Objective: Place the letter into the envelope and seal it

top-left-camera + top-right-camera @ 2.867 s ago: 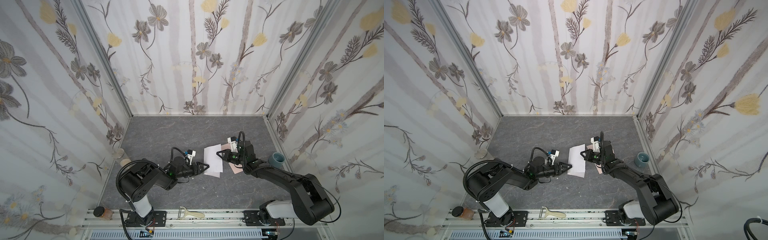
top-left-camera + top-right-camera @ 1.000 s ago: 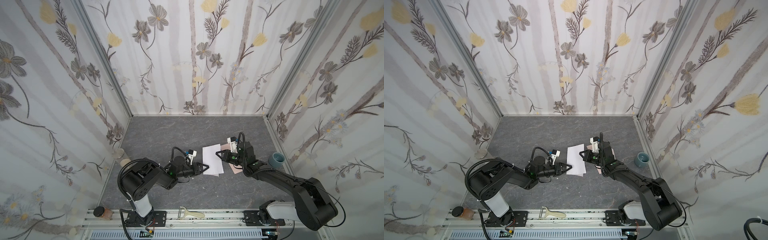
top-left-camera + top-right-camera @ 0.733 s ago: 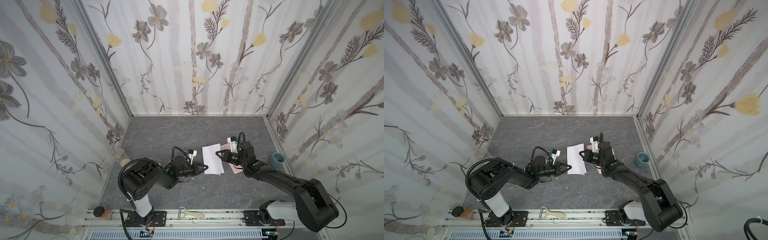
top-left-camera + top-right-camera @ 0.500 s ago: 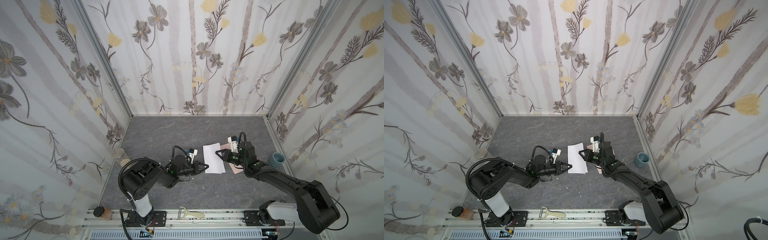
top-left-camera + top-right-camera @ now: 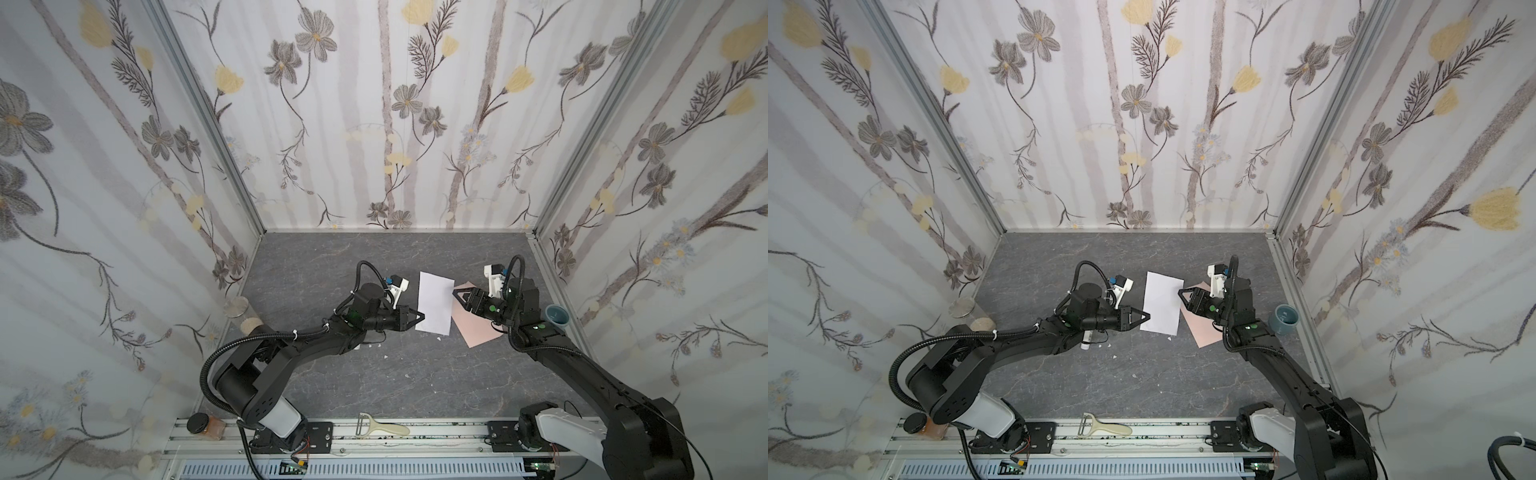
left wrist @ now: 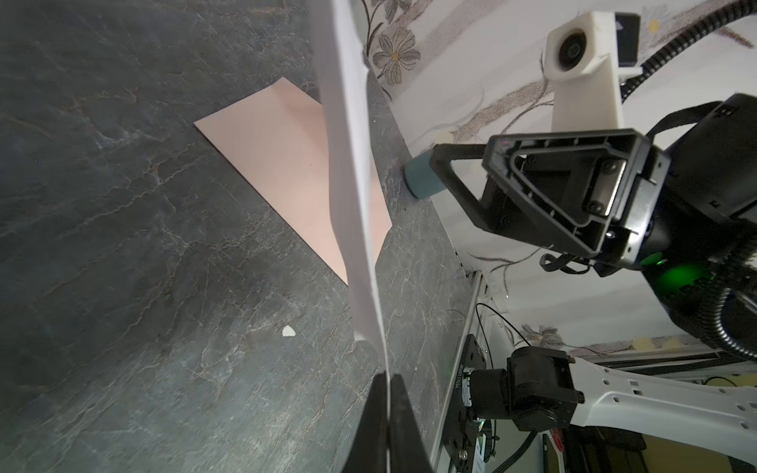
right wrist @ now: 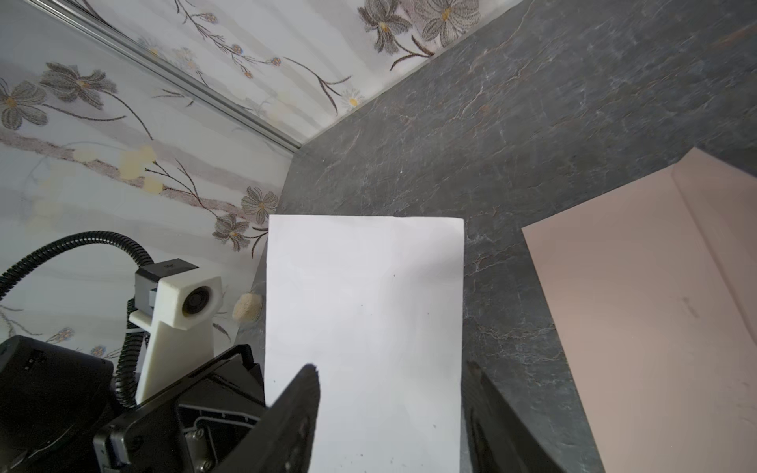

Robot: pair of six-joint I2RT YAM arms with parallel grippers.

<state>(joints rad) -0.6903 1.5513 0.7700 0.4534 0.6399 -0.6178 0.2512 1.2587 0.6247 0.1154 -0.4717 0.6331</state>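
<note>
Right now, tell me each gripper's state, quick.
Left gripper: closed, pinching the edge of the white sheet.
Right gripper: open, holding nothing.

At the middle of the desk (image 5: 1142,374), the left gripper (image 5: 1144,318) pinches the letter (image 5: 1160,302) by one long edge; the right gripper (image 5: 1183,296) sits at the opposite edge, over the envelope (image 5: 1204,332)

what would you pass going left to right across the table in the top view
in a top view: clear jar → left gripper → letter → envelope → teal cup
</note>
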